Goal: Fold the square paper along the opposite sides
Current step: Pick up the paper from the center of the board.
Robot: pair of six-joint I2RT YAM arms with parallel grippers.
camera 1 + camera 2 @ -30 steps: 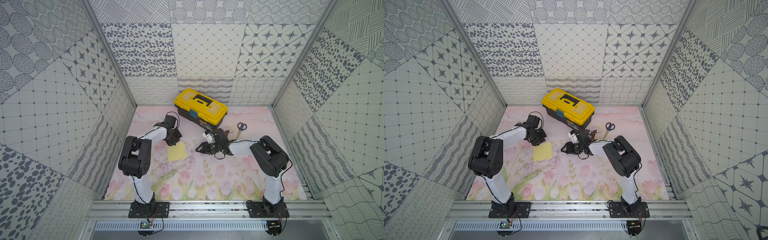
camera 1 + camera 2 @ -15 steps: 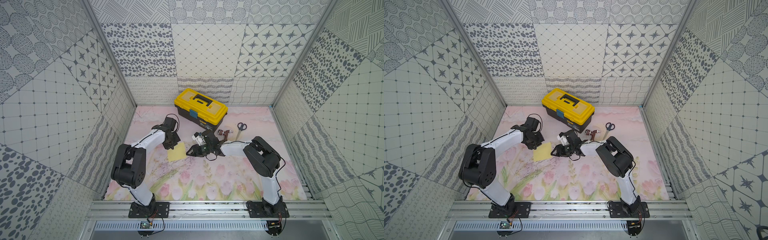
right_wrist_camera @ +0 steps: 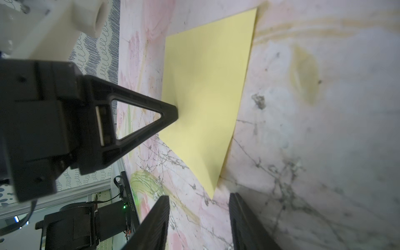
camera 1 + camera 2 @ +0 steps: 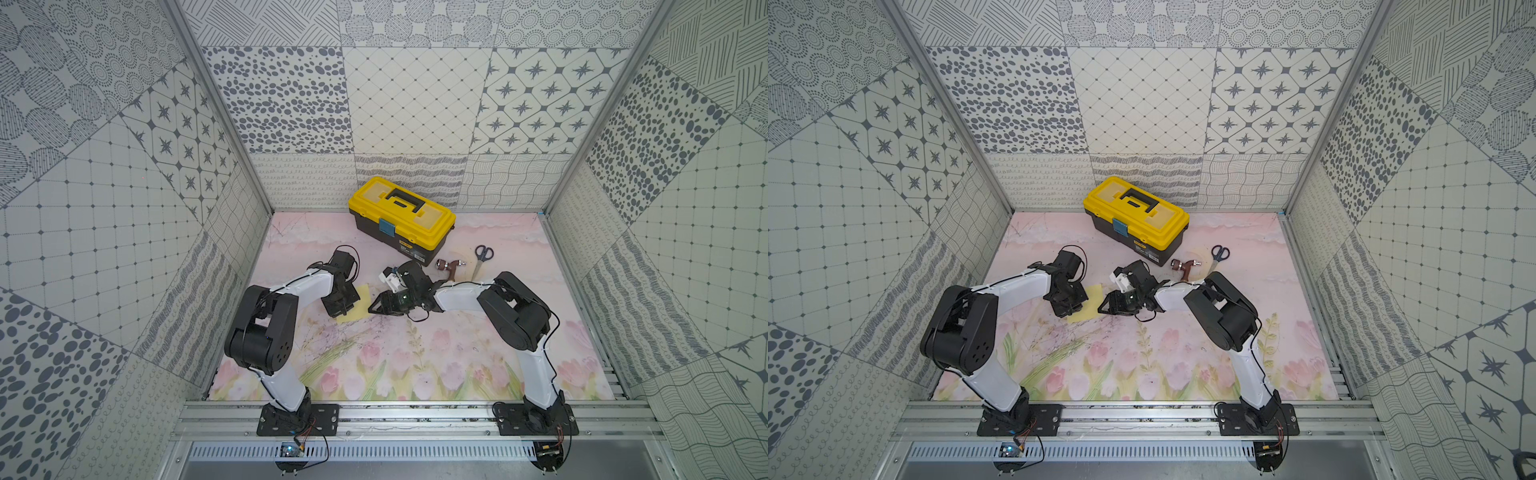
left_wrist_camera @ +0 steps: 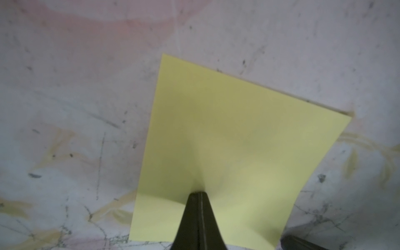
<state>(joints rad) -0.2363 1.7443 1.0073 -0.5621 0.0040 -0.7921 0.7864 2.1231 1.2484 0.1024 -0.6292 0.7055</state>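
Left claw (image 5: 198, 193) clenched, tip pinning paper (image 5: 238, 129); right claw (image 3: 199, 198) parted, paper corner just ahead. Sheet looks light, floppy; pinch that corner.

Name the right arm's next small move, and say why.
Probably ease the right tool forward until its open jaws straddle the near corner of the square paper. The sheet lies unfolded, the shut left tool presses it down near one edge, and that corner sits just ahead of the jaws, not yet gripped.
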